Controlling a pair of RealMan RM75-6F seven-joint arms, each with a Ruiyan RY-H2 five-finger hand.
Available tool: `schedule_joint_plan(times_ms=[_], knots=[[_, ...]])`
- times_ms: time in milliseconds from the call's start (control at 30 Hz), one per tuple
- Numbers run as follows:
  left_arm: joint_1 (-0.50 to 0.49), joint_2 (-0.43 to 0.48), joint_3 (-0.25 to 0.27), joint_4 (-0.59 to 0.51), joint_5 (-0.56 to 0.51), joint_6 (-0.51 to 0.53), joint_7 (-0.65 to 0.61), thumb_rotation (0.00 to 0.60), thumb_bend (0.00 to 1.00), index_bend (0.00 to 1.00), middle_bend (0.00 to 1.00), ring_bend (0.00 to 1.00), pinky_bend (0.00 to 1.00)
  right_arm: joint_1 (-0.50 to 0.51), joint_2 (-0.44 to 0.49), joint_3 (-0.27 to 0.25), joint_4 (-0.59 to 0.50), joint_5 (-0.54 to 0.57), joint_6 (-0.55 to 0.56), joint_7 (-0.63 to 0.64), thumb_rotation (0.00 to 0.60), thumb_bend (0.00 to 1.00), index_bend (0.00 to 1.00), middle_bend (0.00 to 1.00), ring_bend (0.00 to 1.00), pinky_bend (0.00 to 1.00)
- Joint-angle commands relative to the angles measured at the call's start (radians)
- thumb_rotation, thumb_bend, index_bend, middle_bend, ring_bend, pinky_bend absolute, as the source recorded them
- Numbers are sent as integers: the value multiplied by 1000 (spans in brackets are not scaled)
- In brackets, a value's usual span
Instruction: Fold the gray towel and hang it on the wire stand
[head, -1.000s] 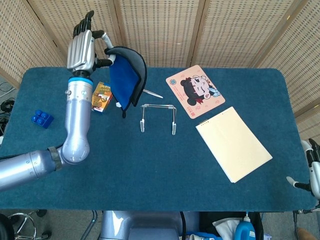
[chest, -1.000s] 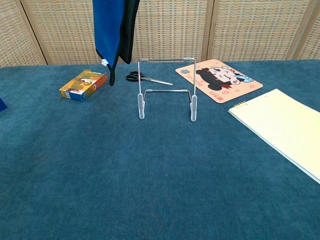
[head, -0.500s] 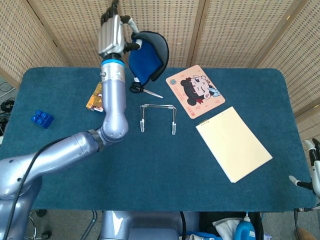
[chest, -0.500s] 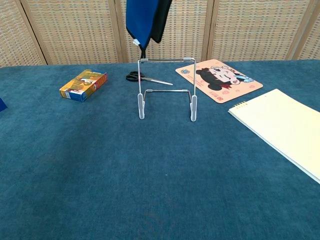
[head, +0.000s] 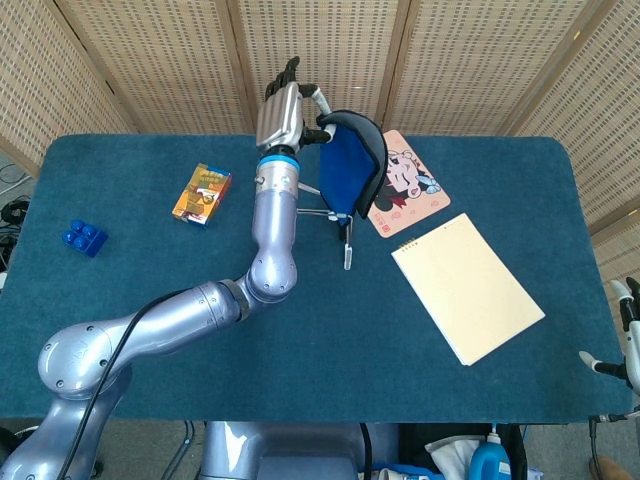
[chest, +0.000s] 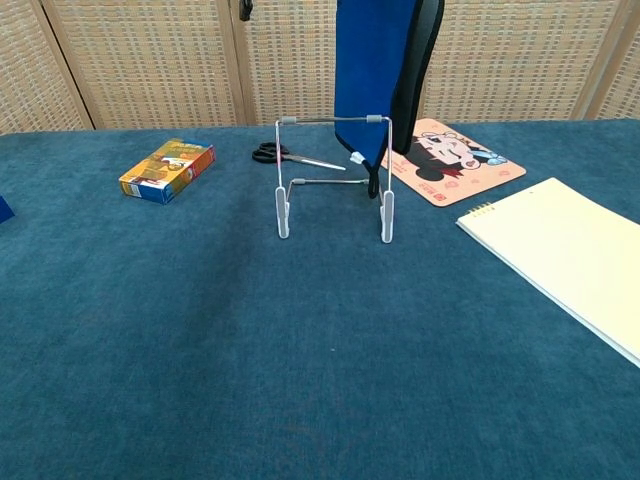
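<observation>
The towel (head: 350, 175), blue on one face with a dark outer layer, hangs folded in the air from the left hand (head: 283, 112), which grasps its top edge up near the wicker screen at about 12 o'clock on the table. In the chest view the cloth (chest: 372, 85) drops down behind the right end of the wire stand (chest: 333, 180), its lower tip reaching below the top bar; I cannot tell whether it touches the wire. The stand sits upright near the middle of the blue table (head: 200, 380), a little toward 12 o'clock.

Going left to right across the table: a blue toy brick (head: 83, 237) lies near the edge at 9 o'clock. A small orange box (head: 201, 193) lies flat at about 10 o'clock, well apart from the stand. A pair of scissors (chest: 283, 155) rests just behind the stand's left leg. The left arm (head: 200, 310) sweeps from the lower left corner up across the table to the towel. Right of the stand, a pink cartoon mat (head: 408, 185) lies at roughly 1 o'clock, partly hidden by the hanging cloth. A pale yellow notepad (head: 467, 288) lies tilted at 3 o'clock. The right hand (head: 622, 340) shows only at the far right edge, low, off the table; holding nothing that I can see, though whether it is clenched or spread I cannot tell.
</observation>
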Motion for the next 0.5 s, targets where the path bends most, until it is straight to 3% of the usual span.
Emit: schedule_joint_plan(times_ms=[33, 333, 500], knots=[[52, 15, 7, -107, -9, 50, -10, 600, 479, 943, 0, 0, 0, -1, 1, -1, 0, -2, -1, 4, 600, 0, 2, 0, 0, 0], [213, 98, 36, -416, 11, 140, -66, 600, 477, 947, 0, 0, 0, -4, 7, -7, -8, -24, 8, 16, 600, 0, 2, 0, 0, 0], [306, 160, 27, -609, 16, 216, -115, 600, 476, 950, 0, 0, 0, -6, 9, -12, -15, -43, 17, 17, 600, 0, 2, 0, 0, 0]])
